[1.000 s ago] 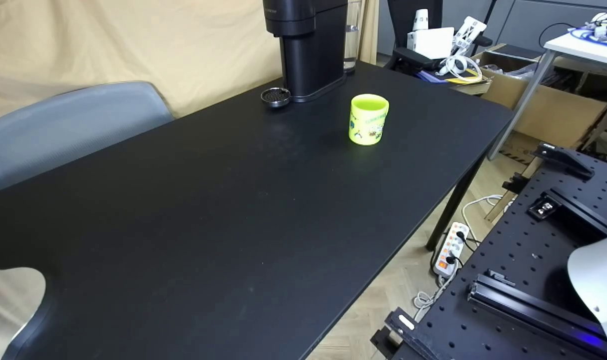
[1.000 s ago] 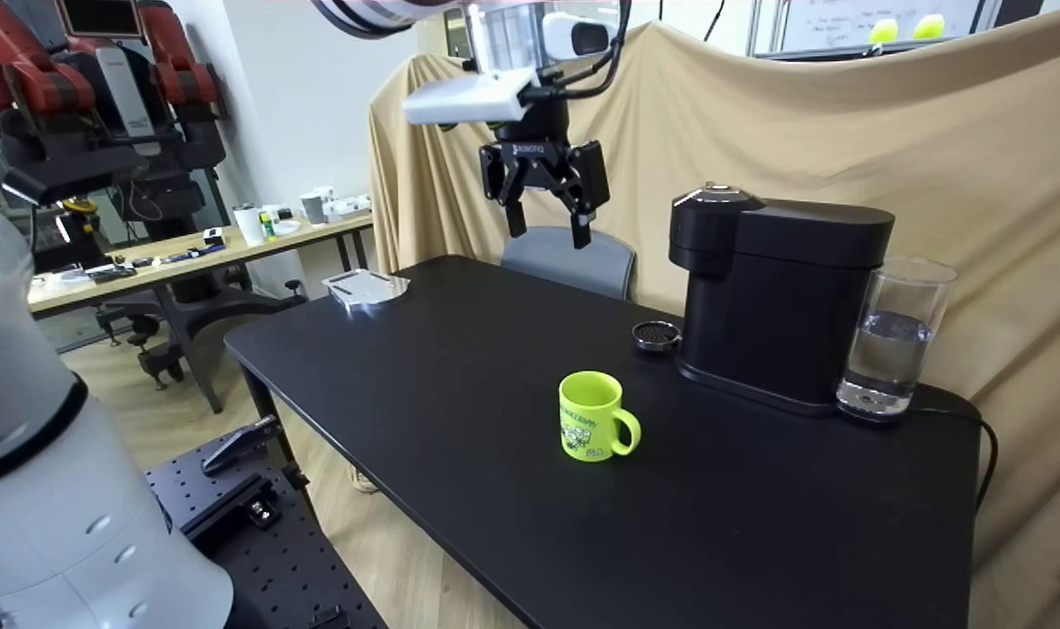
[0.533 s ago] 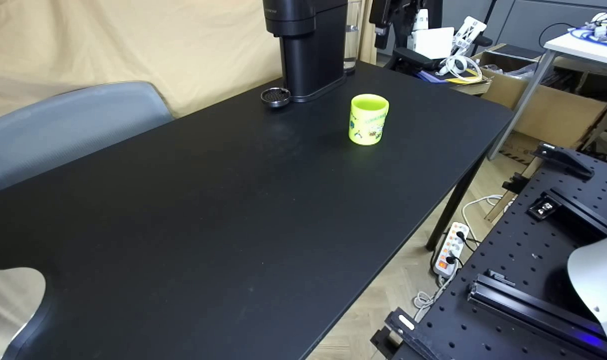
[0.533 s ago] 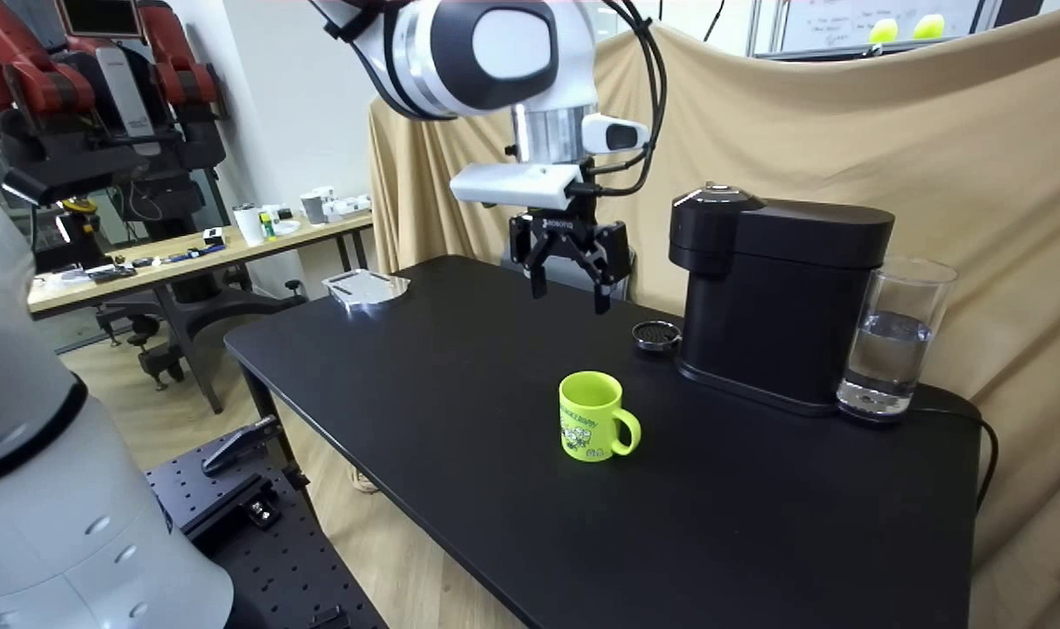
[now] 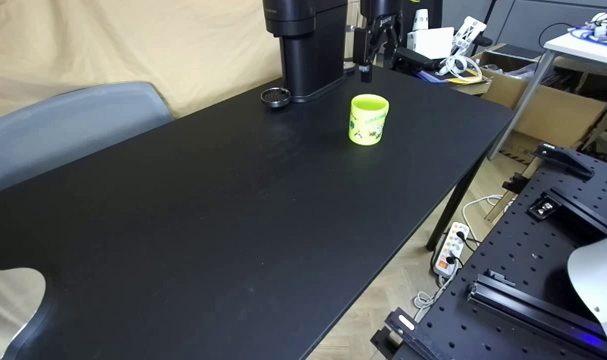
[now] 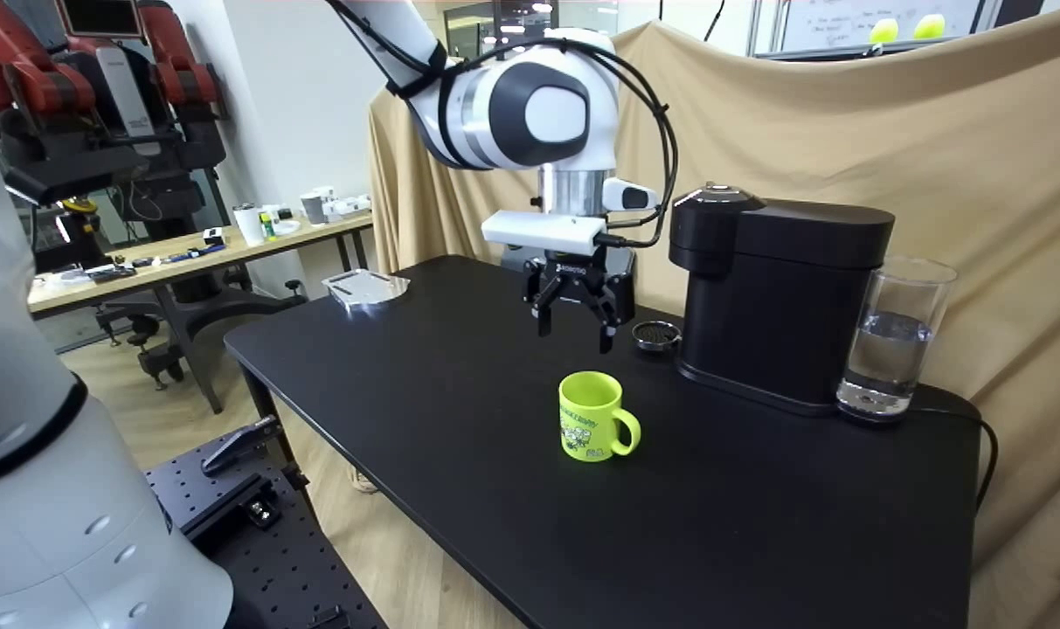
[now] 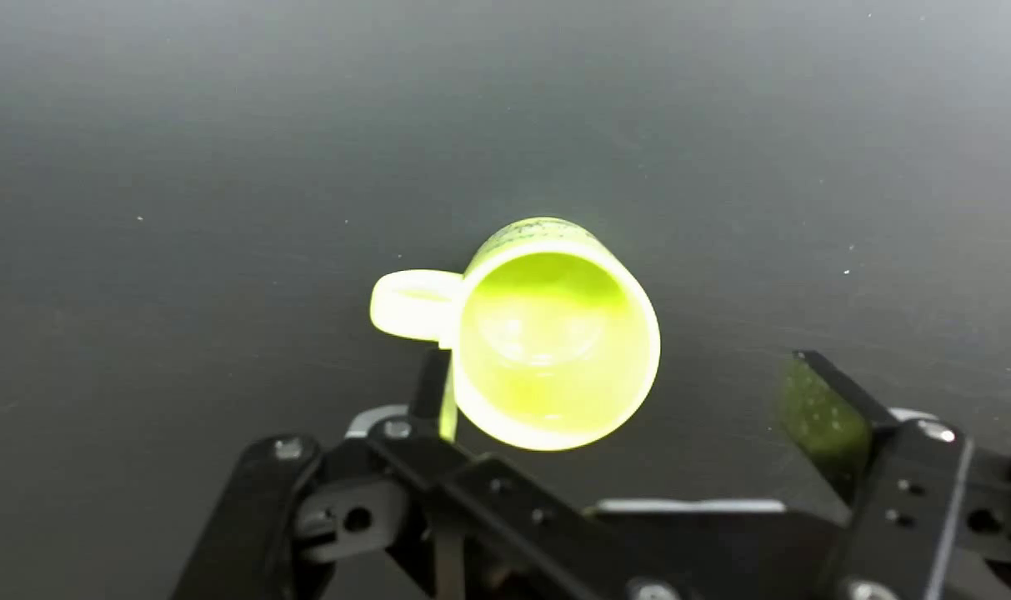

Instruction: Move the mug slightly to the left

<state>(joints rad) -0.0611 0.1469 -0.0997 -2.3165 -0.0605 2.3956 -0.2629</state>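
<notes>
While the gripper (image 6: 575, 340) hangs above the black table (image 6: 757, 542), fingers (image 7: 830, 417) spread wide, the yellow-green mug (image 6: 588, 425) stands upright on that table near the black coffee machine (image 6: 783, 314), below the fingers' level and apart from them, the mug's handle (image 7: 413, 319) pointing left in the wrist view.

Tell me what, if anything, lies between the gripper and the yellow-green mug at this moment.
No object does: in both exterior views, a gap backed by the black tabletop shows between the open gripper and the mug below it.
</notes>
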